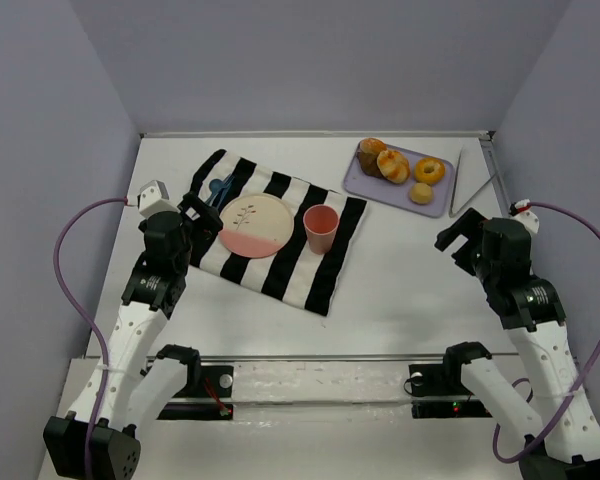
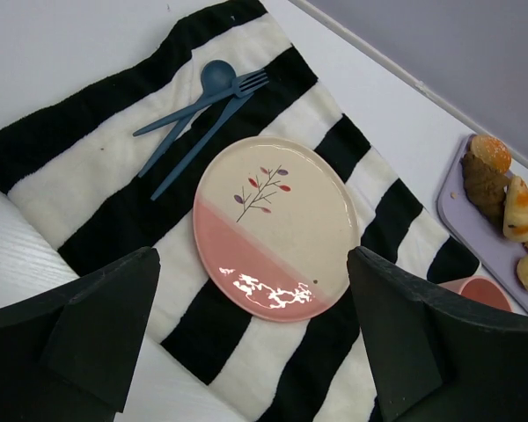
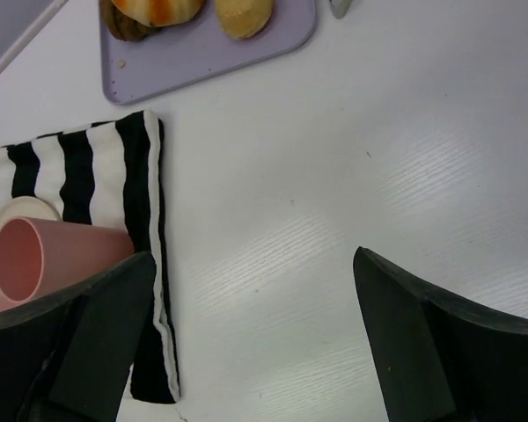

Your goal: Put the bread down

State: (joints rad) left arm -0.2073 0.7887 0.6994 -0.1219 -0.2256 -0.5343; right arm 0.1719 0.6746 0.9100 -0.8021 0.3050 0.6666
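The bread [image 1: 421, 193] is a small pale-yellow ball at the near right corner of a lavender tray [image 1: 365, 178], at the back right of the table. Its lower part shows at the top edge of the right wrist view [image 3: 242, 13]. My right gripper [image 1: 460, 240] is open and empty, above bare table in front of the tray [image 3: 255, 343]. My left gripper [image 1: 202, 215] is open and empty, above the striped cloth by the near left edge of a cream-and-pink plate [image 1: 248, 225]; it also shows in the left wrist view [image 2: 255, 343], with the plate [image 2: 273, 224] ahead.
An orange ring doughnut [image 1: 430, 170] and golden-brown buns [image 1: 392, 164] share the tray. A pink cup [image 1: 321, 229] stands on the black-and-white cloth [image 1: 280, 265] right of the plate. Blue cutlery [image 2: 202, 110] lies behind the plate. Metal tongs [image 1: 475, 180] lie right of the tray.
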